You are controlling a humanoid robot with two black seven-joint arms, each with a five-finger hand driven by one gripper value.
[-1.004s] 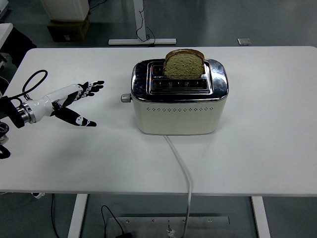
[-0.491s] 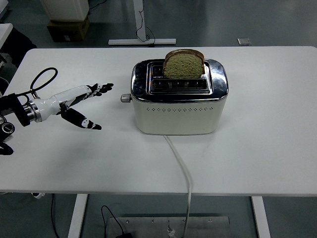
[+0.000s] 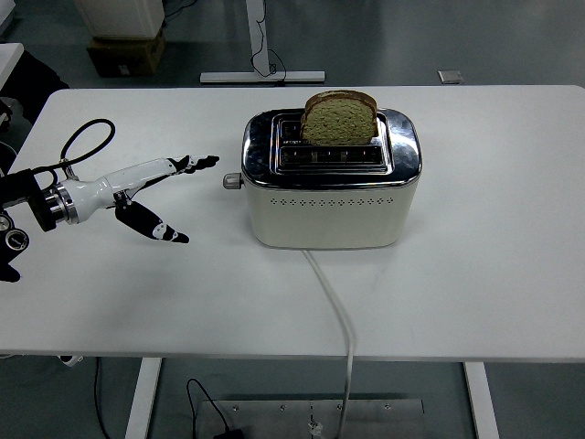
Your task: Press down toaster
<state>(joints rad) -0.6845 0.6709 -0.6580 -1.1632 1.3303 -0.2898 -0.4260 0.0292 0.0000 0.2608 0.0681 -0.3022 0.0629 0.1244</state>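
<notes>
Nearest, along the bottom of the frame, a white cord [image 3: 334, 306] trails off the counter [image 3: 475, 274] edge from the cream toaster [image 3: 331, 197] at centre. At middle left, the left hand [image 3: 151, 187] reaches in with fingers [image 3: 203, 164] extended and released, holding nothing, tips near but not touching the small lever knob [image 3: 232, 181] on the toaster's left end. A slice of bread [image 3: 339, 117] stands up in the far slot. Judging by this, the approach is under way; next the fingertips must get above the knob and push straight down.
</notes>
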